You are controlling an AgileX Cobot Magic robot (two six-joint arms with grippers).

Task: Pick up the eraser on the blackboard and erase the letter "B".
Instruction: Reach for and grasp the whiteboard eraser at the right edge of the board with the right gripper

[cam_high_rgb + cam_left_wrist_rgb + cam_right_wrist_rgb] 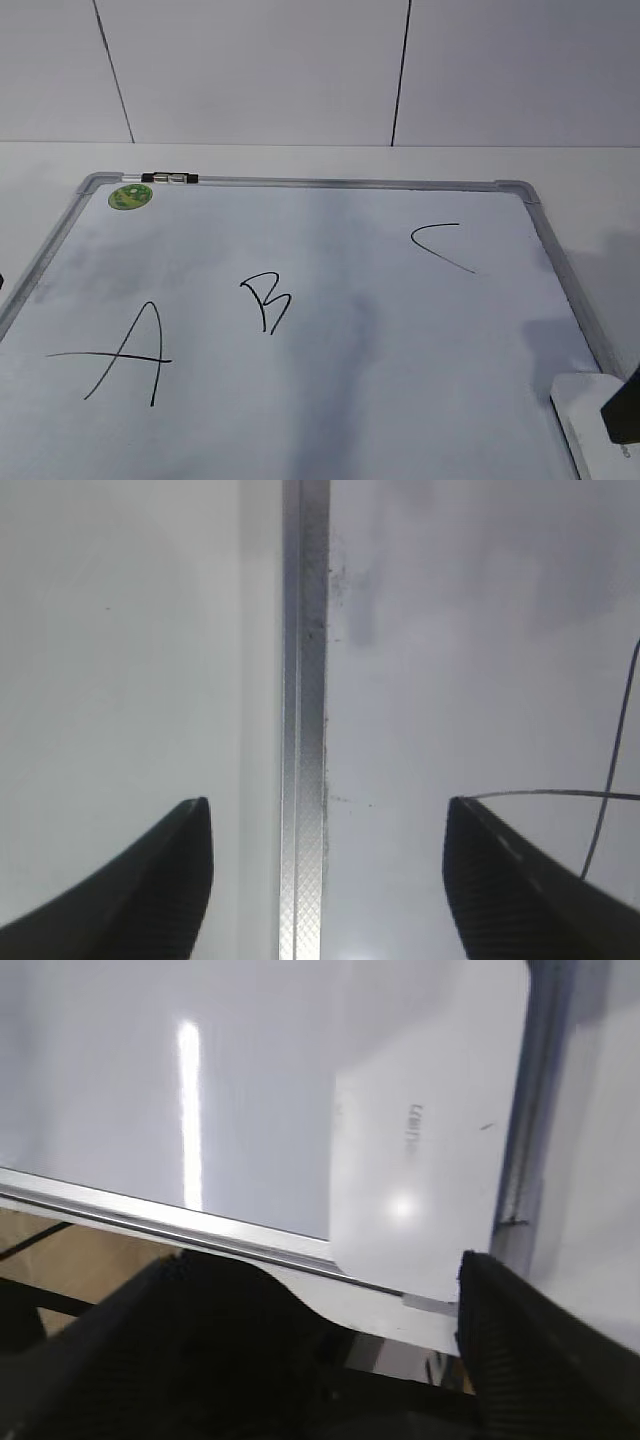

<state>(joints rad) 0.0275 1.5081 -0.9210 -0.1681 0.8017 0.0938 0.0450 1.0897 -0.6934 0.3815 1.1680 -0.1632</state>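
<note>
The blackboard (350, 250) is a white board in a grey frame, lying flat. The small slanted letter "B" (266, 303) is at its middle left. The white eraser (588, 425) lies on the board's near right corner; in the right wrist view (425, 1150) it shows small grey lettering. My right gripper (335, 1270) is open just short of the eraser's near end and holds nothing; it shows as a dark shape (625, 405) in the exterior view. My left gripper (325, 825) is open and empty, above the board's left frame rail (305, 680).
A larger "A" (125, 355) is left of the "B" and a curved "C" (440, 245) is at the far right. A green sticker (130, 196) and a marker (170, 179) sit at the far left frame. White table surrounds the board.
</note>
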